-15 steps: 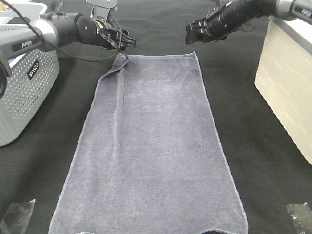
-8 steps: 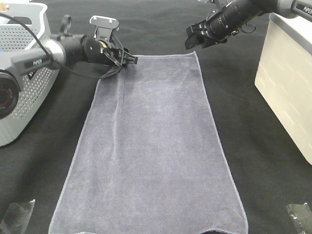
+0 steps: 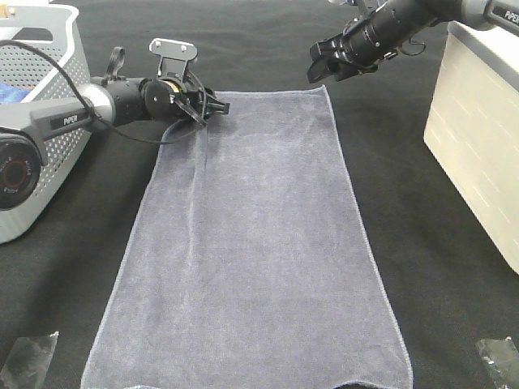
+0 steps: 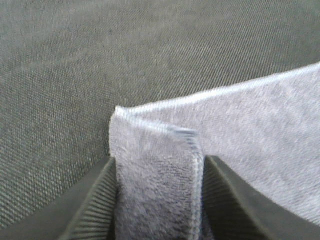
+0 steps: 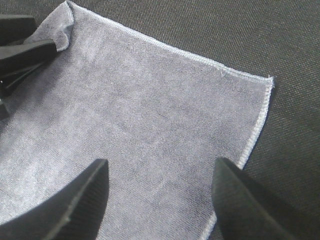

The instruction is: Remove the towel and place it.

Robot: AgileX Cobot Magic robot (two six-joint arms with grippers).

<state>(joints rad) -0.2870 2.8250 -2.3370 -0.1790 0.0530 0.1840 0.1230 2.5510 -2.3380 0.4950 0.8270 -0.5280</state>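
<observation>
L wrist cam only: left gripper [image 4: 157, 200] jaws pinch folded towel [image 3: 251, 259] corner. Right gripper [image 3: 324, 63] jaws wide, empty. Towel flat, long axis 12–6.

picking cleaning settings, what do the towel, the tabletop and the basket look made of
Towel: soft terry-like cloth, matte grey, fuzzy pile and stitched hem in the wrist views.
Tabletop: dark woven fabric covering, going by its fine diagonal weave; matte.
Basket: probably moulded plastic, pale grey, smooth, perforated with rows of small holes.

towel's [image 3: 251, 243] near edge cut off, blue item [image 3: 16, 93] mostly hidden in basket [image 3: 40, 162]
</observation>
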